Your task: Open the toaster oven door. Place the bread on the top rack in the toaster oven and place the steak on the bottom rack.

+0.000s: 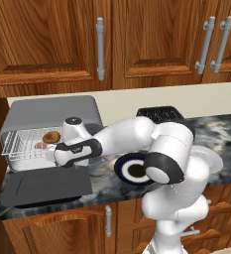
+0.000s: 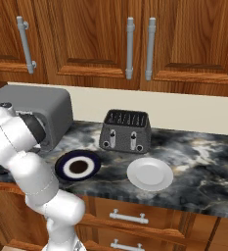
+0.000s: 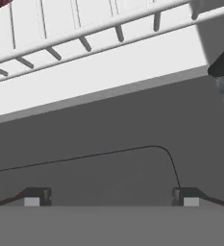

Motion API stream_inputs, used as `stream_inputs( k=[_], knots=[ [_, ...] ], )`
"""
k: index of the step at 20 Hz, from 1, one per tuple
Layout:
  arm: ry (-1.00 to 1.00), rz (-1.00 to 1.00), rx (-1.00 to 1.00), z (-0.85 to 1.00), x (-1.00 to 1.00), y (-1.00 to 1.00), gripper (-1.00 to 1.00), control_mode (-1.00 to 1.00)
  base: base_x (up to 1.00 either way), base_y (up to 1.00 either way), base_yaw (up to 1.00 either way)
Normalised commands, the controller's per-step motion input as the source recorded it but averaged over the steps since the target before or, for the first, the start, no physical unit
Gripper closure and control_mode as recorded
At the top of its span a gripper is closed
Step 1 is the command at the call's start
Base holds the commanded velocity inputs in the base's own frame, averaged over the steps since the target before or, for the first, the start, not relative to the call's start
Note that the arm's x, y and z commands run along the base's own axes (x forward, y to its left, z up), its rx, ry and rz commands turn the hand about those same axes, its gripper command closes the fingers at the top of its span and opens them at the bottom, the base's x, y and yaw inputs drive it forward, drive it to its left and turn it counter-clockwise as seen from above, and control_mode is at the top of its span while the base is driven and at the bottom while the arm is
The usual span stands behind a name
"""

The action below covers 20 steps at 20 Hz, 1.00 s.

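Observation:
The toaster oven point(image 1: 52, 110) stands at the counter's left end, its door point(image 1: 42, 186) folded down flat in front. White wire racks point(image 1: 20, 144) stick out of its mouth. The round brown bread point(image 1: 51, 137) lies on the top rack. Just below and left of the bread shows a pink piece of the steak point(image 1: 39, 146); it seems to lie on the bottom rack. My gripper point(image 1: 56, 158) hovers low at the oven's mouth above the door, open and holding nothing. In the hand view the fingertips point(image 3: 36, 197) stand wide apart over the door point(image 3: 108, 129), facing the rack's front edge point(image 3: 99, 33).
A dark blue plate point(image 1: 132, 168) with a brown centre sits right of the door, partly behind my arm. A white plate point(image 2: 149, 173) lies further right and a grey two-slot toaster point(image 2: 125, 131) stands behind them. Wall cabinets point(image 1: 112, 39) hang overhead.

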Motion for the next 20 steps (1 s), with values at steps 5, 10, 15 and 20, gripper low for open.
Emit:
stream_inputs(
  k=[5,10,15,20],
  knots=[
    [0.00,0.00,0.00,-0.06,0.60,0.10,-1.00,-1.00,0.00,0.00,0.00],
    [0.00,0.00,0.00,-0.01,0.48,0.15,-1.00,-1.00,0.00,0.00,0.00],
    [0.00,0.00,0.00,0.00,0.45,0.26,-1.00,-1.00,0.00,0.00,0.00],
    [0.00,0.00,0.00,0.00,0.49,0.32,-1.00,-1.00,0.00,0.00,0.00]
  ],
)
